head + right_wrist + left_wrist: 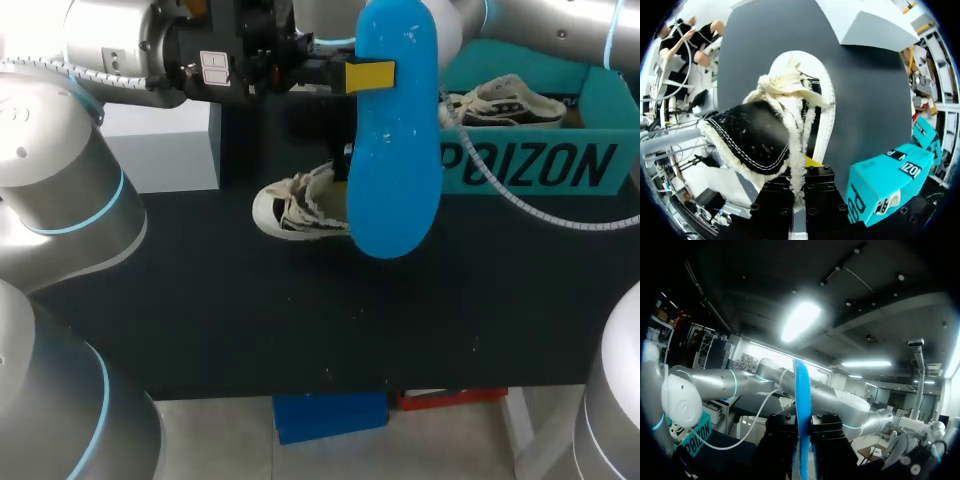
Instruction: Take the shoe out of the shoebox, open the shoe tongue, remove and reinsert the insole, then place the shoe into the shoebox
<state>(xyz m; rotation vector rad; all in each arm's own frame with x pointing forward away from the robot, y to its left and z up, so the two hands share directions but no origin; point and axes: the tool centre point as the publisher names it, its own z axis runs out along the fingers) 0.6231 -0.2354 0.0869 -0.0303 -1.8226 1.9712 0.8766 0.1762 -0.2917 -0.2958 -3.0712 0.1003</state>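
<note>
My left pincer clenches the smooth, oval blue insole, raised over the matte black counter. My right pincer grips the frayed canvas shoe by its collar, above the counter left of the teal cardboard shoebox.

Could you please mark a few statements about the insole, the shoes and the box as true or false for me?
1. The left claw holds the blue insole up above the table. True.
2. The shoe by the insole sits in the box. False: it is held above the table, outside the box.
3. The box is empty. False: a second shoe lies in it.
4. The right claw is shut on the shoe's frayed edge. True.
</note>
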